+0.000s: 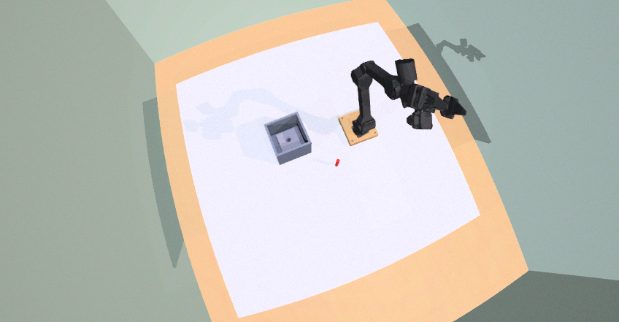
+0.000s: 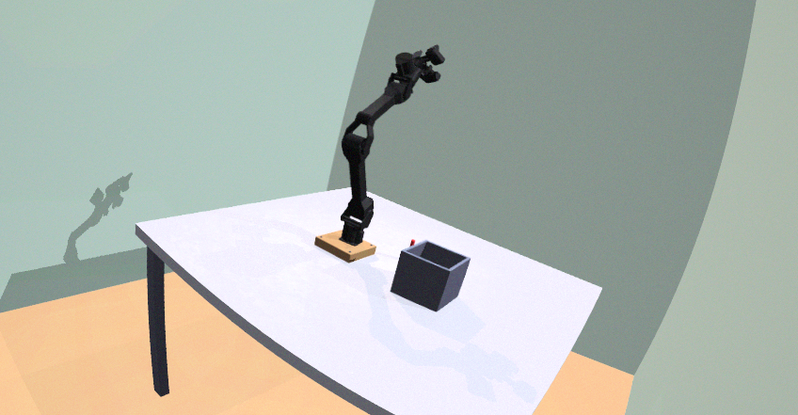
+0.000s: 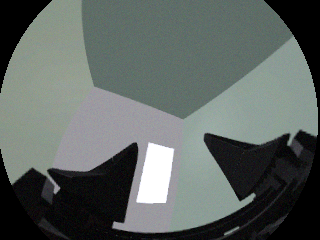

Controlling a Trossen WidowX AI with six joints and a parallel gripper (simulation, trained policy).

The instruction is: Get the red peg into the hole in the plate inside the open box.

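The red peg (image 1: 336, 162) (image 2: 412, 242) stands upright on the white table, outside the box and partly hidden behind it in the exterior view. The open grey box (image 1: 295, 153) (image 2: 420, 279) stands on the table to the left of the peg in the top view. The plate (image 1: 297, 137) at its bottom shows a dark round hole (image 1: 288, 139) with nothing in it. My gripper (image 3: 171, 142) (image 1: 447, 121) (image 2: 439, 68) is open and empty, raised high above the table, far from peg and box. The peg is not visible in the wrist view.
The arm's wooden base (image 1: 350, 138) (image 2: 349, 253) is on the table near the peg and the box. The box walls rise around the plate. The wrist view faces the upper walls and a bright white ceiling panel (image 3: 156, 173).
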